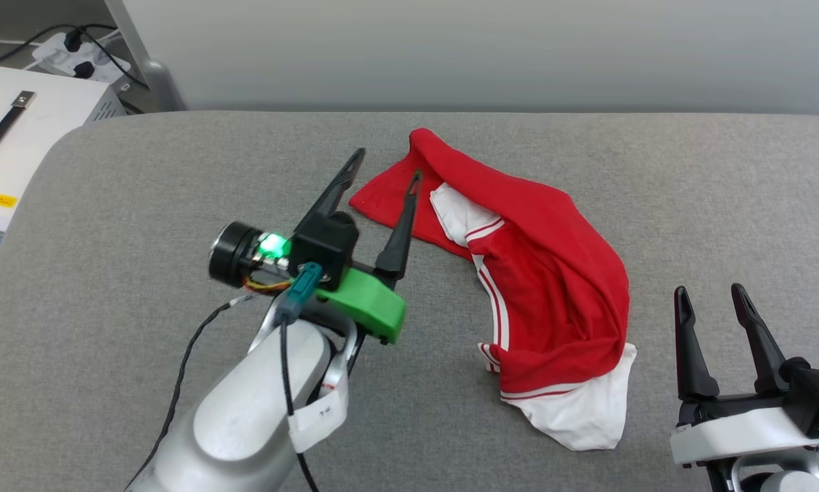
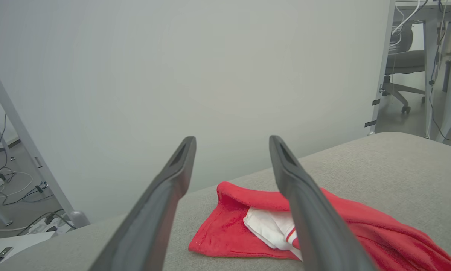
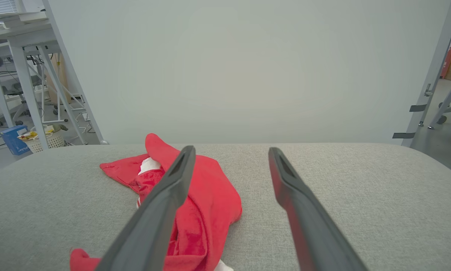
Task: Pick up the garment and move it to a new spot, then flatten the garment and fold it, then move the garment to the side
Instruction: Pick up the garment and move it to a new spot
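Grey padded tabletop [image 1: 143,205], plain wall behind. We note the left gripper [image 1: 390,164] spread and empty, forearm angled inward, poised at the left edge of the crumpled garment [image 1: 560,273] mid-table. Right gripper [image 1: 709,290], also spread, sits low right, apart from it. Bare room at left.

Desk [image 1: 143,205]: grey woven fabric top, rounded corners. Light flat and even, shadows soft.

Wall panel [image 1: 485,55]: plain pale grey, standing right behind the desk's far edge.

Head view, upper left: white box [image 1: 33,116] with a black strap handle and a yellow label. Past it, a white power strip [image 1: 74,58] with black plugs.

Left wrist view: office chair [image 2: 400,64] on casters, far right. Loose cables [image 2: 11,184] on the floor, left.

Right wrist view: white table frame [image 3: 26,60] at left, with a blue box [image 3: 11,139] and a white basket [image 3: 46,140] on the floor by its legs. Red bin [image 3: 450,56] at far right.
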Robot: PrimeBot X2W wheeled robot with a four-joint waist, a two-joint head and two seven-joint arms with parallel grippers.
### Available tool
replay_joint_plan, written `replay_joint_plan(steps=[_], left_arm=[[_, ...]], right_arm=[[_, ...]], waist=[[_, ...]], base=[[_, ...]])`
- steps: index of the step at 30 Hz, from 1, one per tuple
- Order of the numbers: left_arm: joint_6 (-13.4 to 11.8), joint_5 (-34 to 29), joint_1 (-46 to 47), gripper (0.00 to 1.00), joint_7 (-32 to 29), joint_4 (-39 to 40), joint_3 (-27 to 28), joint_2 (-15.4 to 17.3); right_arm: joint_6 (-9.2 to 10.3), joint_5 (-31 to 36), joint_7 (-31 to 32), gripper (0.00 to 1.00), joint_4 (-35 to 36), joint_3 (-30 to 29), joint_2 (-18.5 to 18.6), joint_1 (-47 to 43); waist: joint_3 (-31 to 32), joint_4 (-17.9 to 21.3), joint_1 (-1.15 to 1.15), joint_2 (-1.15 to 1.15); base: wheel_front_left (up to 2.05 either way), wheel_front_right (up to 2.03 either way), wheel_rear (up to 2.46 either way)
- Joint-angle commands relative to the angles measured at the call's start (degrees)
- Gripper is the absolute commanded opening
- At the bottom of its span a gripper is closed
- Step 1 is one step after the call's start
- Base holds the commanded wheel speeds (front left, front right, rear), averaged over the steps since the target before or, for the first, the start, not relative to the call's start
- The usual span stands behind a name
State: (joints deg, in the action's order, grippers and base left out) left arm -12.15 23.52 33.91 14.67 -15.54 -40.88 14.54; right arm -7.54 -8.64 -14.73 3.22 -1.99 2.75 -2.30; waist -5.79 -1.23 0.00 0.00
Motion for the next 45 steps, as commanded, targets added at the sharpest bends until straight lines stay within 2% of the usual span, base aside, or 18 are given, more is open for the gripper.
replay_joint_plan(steps=[1,9,17,29,33,45], left_arm=[[-0.9,-1.0,-2.7,1.00,0.3,1.0,2.0,0.4],[-3.0,-6.0,-16.8,1.00,0.3,7.0,15.9,1.3],[-0.2,-9.5,-28.2,1.00,0.3,10.0,25.1,-1.8],[5.4,-14.5,-35.9,1.00,0.3,8.8,31.8,-8.1],[6.9,-15.7,-36.5,1.00,0.3,8.5,33.1,-9.1],[9.2,-18.1,-37.5,1.00,0.3,8.0,36.0,-10.6]], right_arm=[[0.05,0.4,-0.3,1.00,-0.2,-0.2,0.1,-0.7],[0.05,0.6,-0.3,1.00,-0.1,-0.6,0.1,-1.6],[0.05,-0.1,-0.3,1.00,-0.3,-1.6,0.1,-3.2],[0.05,-1.0,-0.3,1.00,-1.5,-1.3,0.1,-5.9],[0.05,-1.1,-0.3,1.00,-1.7,-1.0,0.1,-6.5],[0.05,-1.2,-0.3,1.00,-2.4,-0.6,0.1,-7.1]], waist=[[1.4,-1.2,0.00,0.00],[3.1,-1.6,0.00,0.00],[4.3,-1.8,0.00,0.00],[6.3,-1.8,0.00,0.00],[6.7,-2.0,0.00,0.00],[7.1,-2.4,0.00,0.00]], base=[[0.00,0.00,0.00],[0.00,0.00,0.00],[0.00,0.00,0.00],[0.00,0.00,0.00],[0.00,0.00,0.00],[0.00,0.00,0.00]])
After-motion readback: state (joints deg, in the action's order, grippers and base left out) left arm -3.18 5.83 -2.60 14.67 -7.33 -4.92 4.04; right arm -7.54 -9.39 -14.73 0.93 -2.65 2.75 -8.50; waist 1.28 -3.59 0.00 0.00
